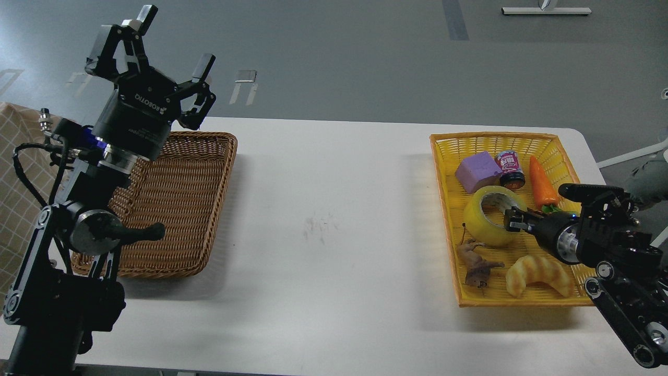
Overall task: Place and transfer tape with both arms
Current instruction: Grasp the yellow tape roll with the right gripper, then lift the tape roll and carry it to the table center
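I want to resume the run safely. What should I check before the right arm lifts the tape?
1. Right gripper at the yellowish translucent tape roll: ok, fingertips at its rim.
2. Grip closed on the roll: cannot tell.
3. Purple block and pale croissant apart from the roll: ok.
4. Left gripper open, raised: ok.
5. Brown wicker basket has room: ok.

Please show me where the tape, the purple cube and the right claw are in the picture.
tape (482,222): head view, on the yellowish outer wall of the roll.
purple cube (477,171): head view, on its top face.
right claw (510,218): head view, between its fingertips at the roll's rim.
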`<state>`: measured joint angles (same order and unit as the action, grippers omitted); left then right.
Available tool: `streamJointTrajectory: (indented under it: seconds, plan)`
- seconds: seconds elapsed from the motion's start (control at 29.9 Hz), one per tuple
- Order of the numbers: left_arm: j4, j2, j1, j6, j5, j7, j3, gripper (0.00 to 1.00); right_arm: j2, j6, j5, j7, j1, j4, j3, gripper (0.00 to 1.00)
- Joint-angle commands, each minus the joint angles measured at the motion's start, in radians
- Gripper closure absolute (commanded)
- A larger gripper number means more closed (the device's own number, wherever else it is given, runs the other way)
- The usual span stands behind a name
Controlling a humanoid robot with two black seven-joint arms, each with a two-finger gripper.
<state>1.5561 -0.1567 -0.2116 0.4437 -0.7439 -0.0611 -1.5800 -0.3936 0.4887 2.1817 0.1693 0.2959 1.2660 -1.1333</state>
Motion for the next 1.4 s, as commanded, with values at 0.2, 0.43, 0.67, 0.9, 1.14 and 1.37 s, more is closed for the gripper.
streamJointTrajectory:
  seconds: [0.2, 0.43, 0.67, 0.9, 1.14, 1.37]
  plan:
    - [-0.001, 0.0, 0.001, 0.0, 0.0, 0.0, 0.0, 0.02, -0.046, 0.0, 0.0, -0.002, 0.058, 0.053, -0.057, 1.0]
    - [-0.002, 0.002, 0.0, -0.002, 0.001, 0.001, 0.003, 0.02, -0.048, 0.0, -0.057, 0.001, 0.297, 0.072, -0.048, 1.0]
    - [-0.002, -0.009, -0.008, -0.002, 0.001, 0.003, 0.002, 0.02, 0.119, 0.0, -0.057, 0.001, 0.509, -0.022, 0.148, 1.0]
    - [-0.002, -0.021, 0.0, 0.006, 0.0, 0.001, -0.009, 0.02, 0.387, 0.0, -0.045, 0.002, 0.601, -0.27, 0.285, 1.0]
    - [-0.005, -0.024, 0.0, 0.007, 0.001, 0.0, -0.028, 0.02, 0.394, 0.0, -0.031, 0.004, 0.566, -0.353, 0.432, 1.0]
    - [-0.007, -0.021, 0.001, 0.009, 0.001, -0.005, -0.028, 0.02, 0.394, 0.0, -0.023, 0.01, 0.523, -0.344, 0.446, 1.0]
